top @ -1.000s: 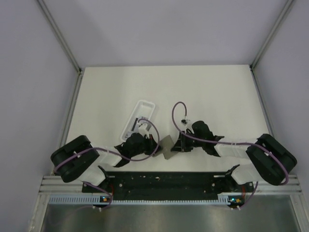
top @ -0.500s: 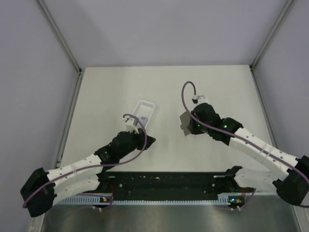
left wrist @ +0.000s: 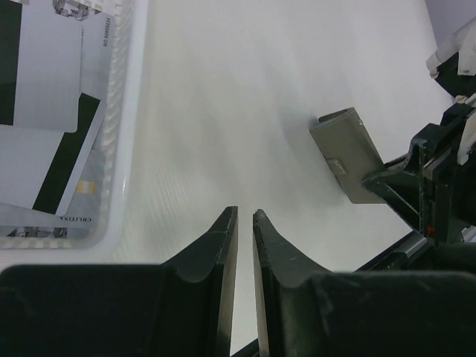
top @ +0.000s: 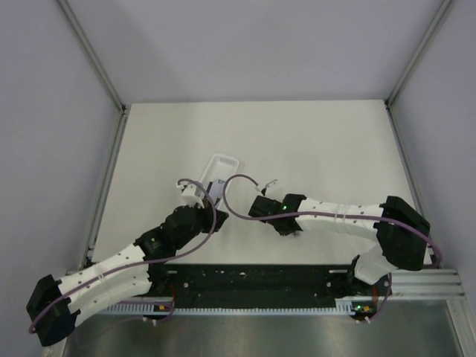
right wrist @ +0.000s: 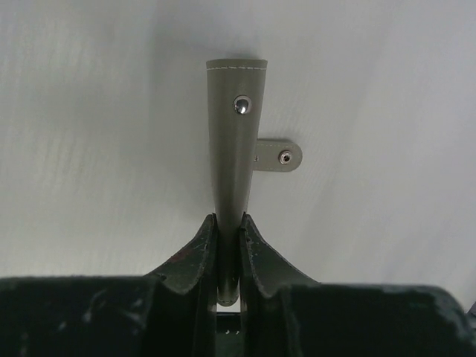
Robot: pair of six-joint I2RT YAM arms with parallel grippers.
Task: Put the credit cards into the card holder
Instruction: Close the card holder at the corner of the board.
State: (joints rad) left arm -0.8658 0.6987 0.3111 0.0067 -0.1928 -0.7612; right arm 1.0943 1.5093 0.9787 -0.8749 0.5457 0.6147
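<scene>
Pinches the card holder [right wrist: 233,149] edge-on in the right gripper [right wrist: 228,223], both black fingers [right wrist: 197,253] pressed against the faces of its near end, the rest of the grey wallet pointing off toward 12 o'clock in the right wrist view. Shows a round metal snap [right wrist: 242,105] near the far end of that folded edge, and a small strap tab [right wrist: 279,157] with a second snap sticking out toward 3 o'clock. Cannot tell from there whether the holder touches the white table [top: 312,141] or hangs just above it. Puts the same holder, in the left wrist view, at 2 o'clock from the left gripper [left wrist: 242,217]: near but apart, one flat face turned up, one end gripped by the right gripper at 3 o'clock. Finds the credit cards [left wrist: 52,111] at 10 o'clock in that view, lying flat and overlapping inside the white tray [left wrist: 128,149], pale grey with black stripes and small print. Has the left gripper's jaws barely parted, a thin slit from root to tip with nothing between, over bare table just outside the tray's rim. From above, sets the tray at about 9 o'clock from the table's middle, with the left arm [top: 119,268] reaching up to its near end from 7 o'clock and the right arm [top: 335,217] stretched in from 4 o'clock, wrist near the middle.
</scene>
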